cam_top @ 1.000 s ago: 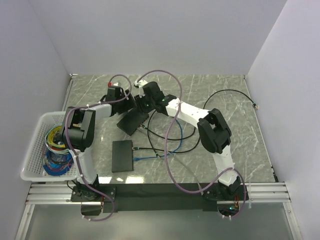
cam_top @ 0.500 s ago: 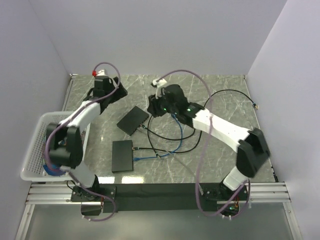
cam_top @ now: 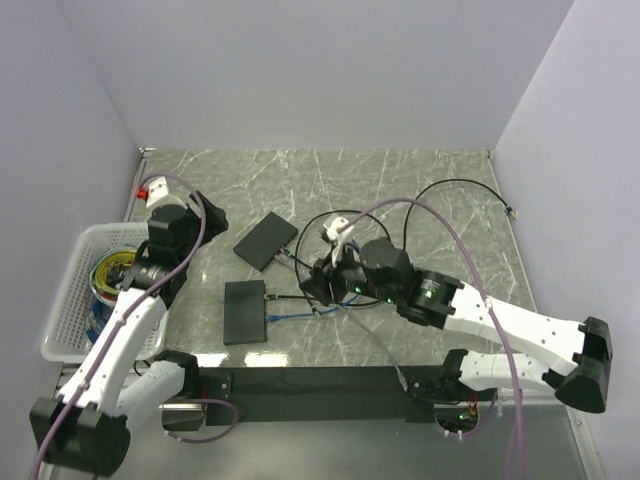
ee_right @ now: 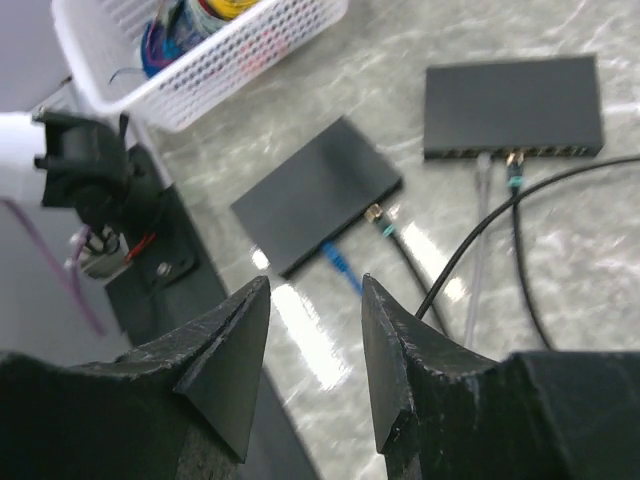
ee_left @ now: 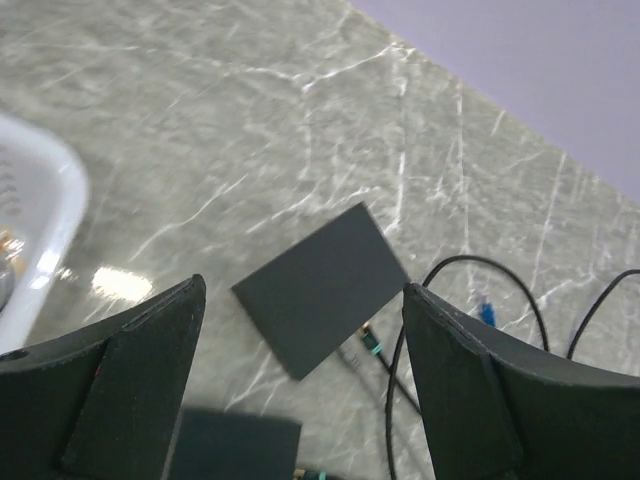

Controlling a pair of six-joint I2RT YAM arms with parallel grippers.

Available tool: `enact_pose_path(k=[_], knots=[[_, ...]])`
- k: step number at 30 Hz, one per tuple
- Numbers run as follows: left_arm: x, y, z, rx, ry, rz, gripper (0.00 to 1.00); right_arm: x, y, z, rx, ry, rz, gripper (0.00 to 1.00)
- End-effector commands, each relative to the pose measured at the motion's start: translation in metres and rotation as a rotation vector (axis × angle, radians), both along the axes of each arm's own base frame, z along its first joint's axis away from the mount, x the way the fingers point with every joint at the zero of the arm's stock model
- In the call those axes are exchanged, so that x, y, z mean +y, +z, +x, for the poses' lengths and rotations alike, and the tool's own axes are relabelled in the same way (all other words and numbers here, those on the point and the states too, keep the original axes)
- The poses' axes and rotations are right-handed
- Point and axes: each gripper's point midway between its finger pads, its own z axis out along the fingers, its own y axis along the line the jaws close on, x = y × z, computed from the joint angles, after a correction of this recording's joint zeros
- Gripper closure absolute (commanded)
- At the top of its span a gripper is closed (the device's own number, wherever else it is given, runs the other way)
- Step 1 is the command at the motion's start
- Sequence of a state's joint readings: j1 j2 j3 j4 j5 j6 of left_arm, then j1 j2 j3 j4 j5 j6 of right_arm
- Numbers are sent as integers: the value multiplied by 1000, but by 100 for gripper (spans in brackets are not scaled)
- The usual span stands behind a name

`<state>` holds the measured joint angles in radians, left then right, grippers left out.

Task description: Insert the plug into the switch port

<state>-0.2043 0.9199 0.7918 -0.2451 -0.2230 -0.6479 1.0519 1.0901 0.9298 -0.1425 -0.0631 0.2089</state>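
Observation:
Two flat black switches lie on the marble table, a tilted one (cam_top: 266, 241) (ee_left: 325, 290) (ee_right: 513, 105) and a nearer one (cam_top: 245, 311) (ee_right: 315, 195). Black, blue and grey cables run into their port sides. A blue plug (ee_right: 340, 265) and a gold-tipped black plug (ee_right: 378, 215) sit at the nearer switch's edge. A teal-ringed plug (ee_left: 368, 343) sits at the tilted one. One black cable ends loose at the far right (cam_top: 513, 211). My left gripper (cam_top: 200, 215) (ee_left: 302, 290) hangs open and empty, left of the tilted switch. My right gripper (cam_top: 315, 285) (ee_right: 315, 282) is open and empty, right of the nearer switch.
A white mesh basket (cam_top: 62, 300) (ee_right: 250, 50) with coiled coloured cables stands at the table's left edge. Loops of black cable (cam_top: 440, 190) spread over the middle and right of the table. A black rail (cam_top: 330, 380) runs along the near edge.
Both arms have pulled away from the tilted switch. The left swung left toward the basket and its jaws widened. The right drew back toward the near edge, beside the nearer switch.

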Motion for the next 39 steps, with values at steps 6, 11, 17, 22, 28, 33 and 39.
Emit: enact_pose_path(k=[6, 11, 17, 22, 28, 33, 39], knots=[[62, 9, -39, -28, 355, 70, 15, -19, -36, -56, 102, -3, -51, 51], [89, -20, -45, -76, 494, 140, 15, -29, -54, -90, 132, 23, -87, 51], [72, -38, -26, -253, 321, 235, 18, -38, -55, -100, 145, 35, -48, 51], [76, -49, -18, -328, 331, 291, 13, -46, -52, -100, 140, 24, -40, 50], [82, -84, -1, -306, 257, 353, 13, -54, -55, -101, 174, 1, -31, 50], [82, -80, 14, -335, 205, 389, 14, -60, -60, -98, 175, -25, -48, 50], [84, -74, 22, -408, 162, 393, 13, -59, -58, -98, 176, -28, -34, 50]])
